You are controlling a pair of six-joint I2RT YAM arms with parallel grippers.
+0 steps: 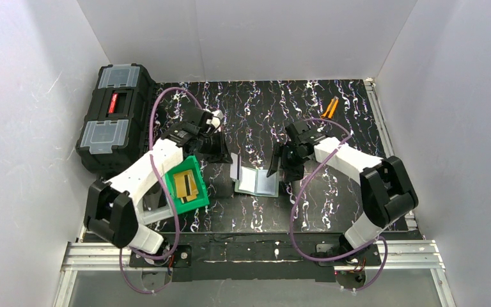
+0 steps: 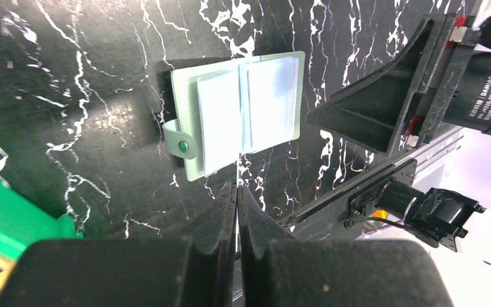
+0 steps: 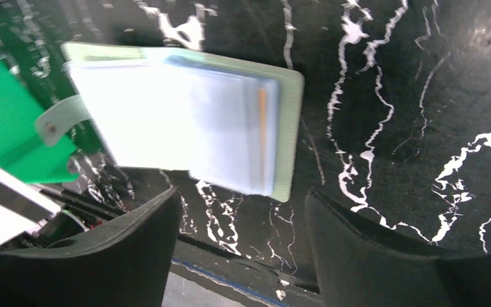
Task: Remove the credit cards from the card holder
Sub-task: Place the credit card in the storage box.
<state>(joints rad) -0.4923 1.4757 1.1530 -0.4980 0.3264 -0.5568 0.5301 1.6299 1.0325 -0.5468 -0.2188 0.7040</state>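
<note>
Left fingers pressed together, right fingers spread. Card holder unpinned on desk; it may slide when a card is pulled.

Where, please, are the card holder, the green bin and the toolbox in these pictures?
card holder (image 2: 240, 112), left wrist view, open pale inside.
green bin (image 1: 192, 206), top external view, near rim.
toolbox (image 1: 115, 120), top external view, black lid.
</note>
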